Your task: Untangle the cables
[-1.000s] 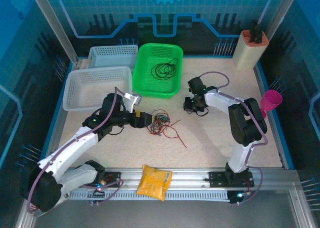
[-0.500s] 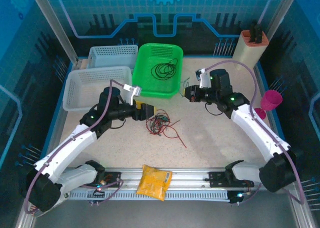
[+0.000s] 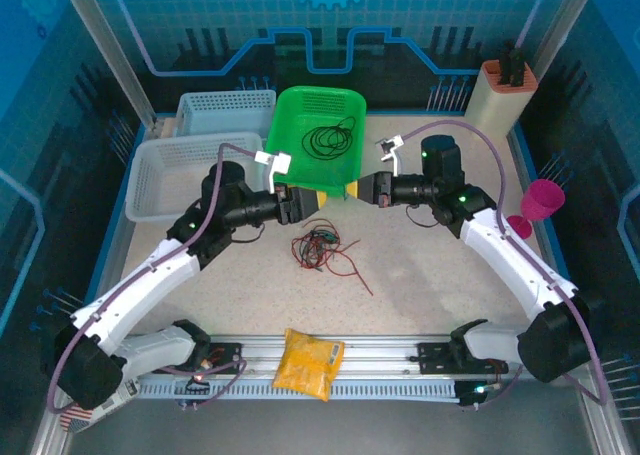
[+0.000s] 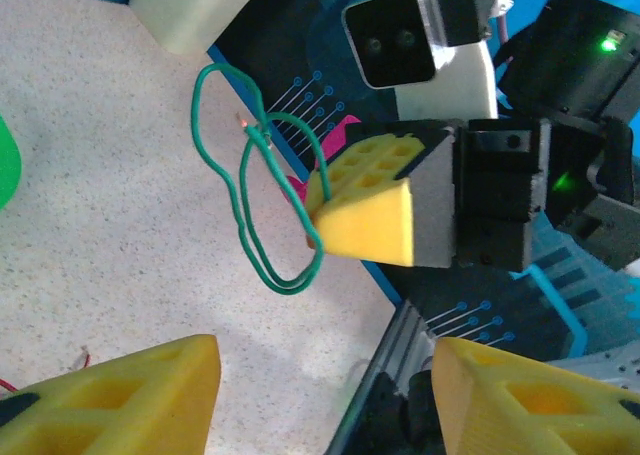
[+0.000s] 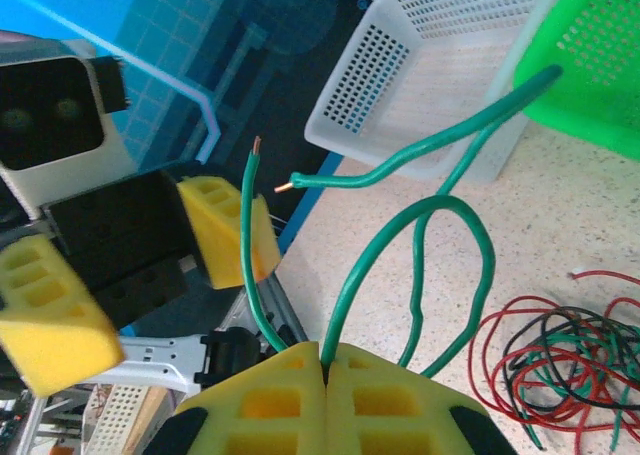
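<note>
Right fingers (image 5: 300, 400) are pressed together on a thin green wire (image 5: 445, 199), held as a loose loop in the air just before the green plastic basket (image 3: 300, 165); loop and bare ends reach toward the left arm. Left fingers (image 4: 130, 395) stand apart, empty, facing the loop head-on and near it. Both wrists lie roughly level, pointing at each other above the speckled desk (image 3: 420, 275), where the knotted red, green and black wires (image 3: 322, 247) rest below them.
</note>
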Available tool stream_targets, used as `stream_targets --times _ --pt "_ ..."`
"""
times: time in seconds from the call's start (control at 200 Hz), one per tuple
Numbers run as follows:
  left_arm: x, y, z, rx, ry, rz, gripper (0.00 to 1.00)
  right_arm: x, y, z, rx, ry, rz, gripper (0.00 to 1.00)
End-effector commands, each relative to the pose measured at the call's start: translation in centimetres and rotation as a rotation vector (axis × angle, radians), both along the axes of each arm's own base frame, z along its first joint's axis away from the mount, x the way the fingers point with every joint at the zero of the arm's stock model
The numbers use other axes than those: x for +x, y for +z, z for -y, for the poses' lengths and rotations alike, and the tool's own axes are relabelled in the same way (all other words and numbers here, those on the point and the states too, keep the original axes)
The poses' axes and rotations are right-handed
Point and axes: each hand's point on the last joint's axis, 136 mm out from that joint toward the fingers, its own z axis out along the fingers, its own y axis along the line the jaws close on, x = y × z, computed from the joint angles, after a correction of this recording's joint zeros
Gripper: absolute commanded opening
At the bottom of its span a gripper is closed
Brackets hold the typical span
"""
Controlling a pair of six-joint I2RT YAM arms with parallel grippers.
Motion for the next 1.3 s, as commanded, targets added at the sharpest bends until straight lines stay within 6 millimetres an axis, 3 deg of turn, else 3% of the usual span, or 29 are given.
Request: stream_targets --times 0.0,0.415,0.485,0.65,0.931,1.296 --pt "0.2 2.3 0.8 -0.063 -0.014 0.045 0.55 -1.1 1.3 -0.7 0.051 0.060 0.018 0.00" --pt "1.2 2.7 2.6 -0.110 -0.052 0.025 0.45 -2.3 1.5 -1.9 0.068 0.105 0.027 0.00" --pt "1.3 2.7 2.7 -0.112 -0.054 0.025 0.38 -2.3 1.5 -2.0 0.067 0.105 0.026 0.00" --pt "0.6 2.1 2.8 -0.100 -0.086 0.007 0.00 -1.4 1.6 -1.5 0.067 0.052 0.032 0.00" --pt "-1.3 -0.3 1.2 -0.007 -0.070 -0.009 0.00 1.0 3.0 0.1 0.120 -0.069 0.026 0.00" --pt "-2.5 -2.0 0.7 0.036 -0.092 -0.021 0.00 1.5 5.6 1.7 0.169 -0.178 0.050 0.00"
